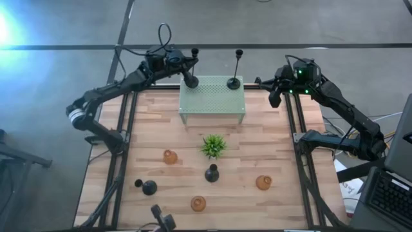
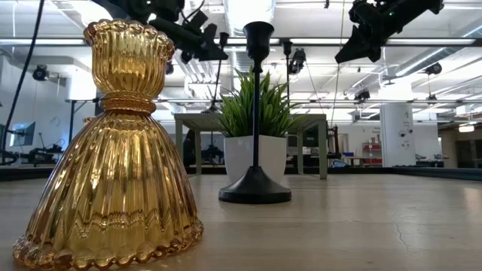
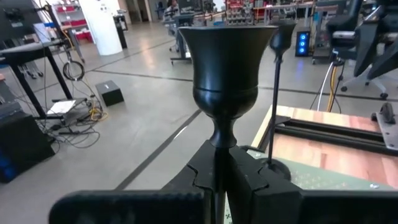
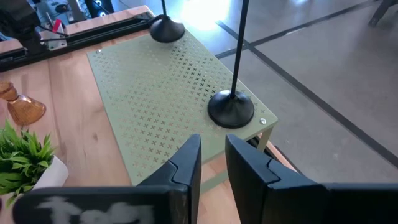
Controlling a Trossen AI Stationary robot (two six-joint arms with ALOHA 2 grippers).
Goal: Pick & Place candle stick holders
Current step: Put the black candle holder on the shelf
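Note:
A tall thin-stemmed black holder [image 1: 191, 80] stands at the far left corner of the pale green perforated stand [image 1: 212, 100]. My left gripper [image 1: 185, 64] is shut on its stem. A second tall black holder [image 1: 234, 82] stands by its round base on the stand's far right corner. My right gripper [image 1: 275, 98] hovers just right of the stand, open and empty, and its fingers show over the stand's edge in the right wrist view [image 4: 213, 163]. Three amber glass holders [image 1: 169, 156] [image 1: 263, 182] [image 1: 198, 203] and two black ones [image 1: 212, 173] [image 1: 149, 187] stand on the table. My left gripper pinches the holder's thin stem [image 3: 217, 149] between its two fingers, just below the cup [image 3: 227, 59]. The fingers come roughly level from the table's left and lie across the stem. The holder stays upright, with its round base [image 4: 166, 29] on the stand's far left corner.
A small spiky green plant [image 1: 213, 145] in a white pot stands in the table's middle, just in front of the stand. A small dark device [image 1: 161, 216] sits at the near edge. Dark rails run along the table's left and right sides.

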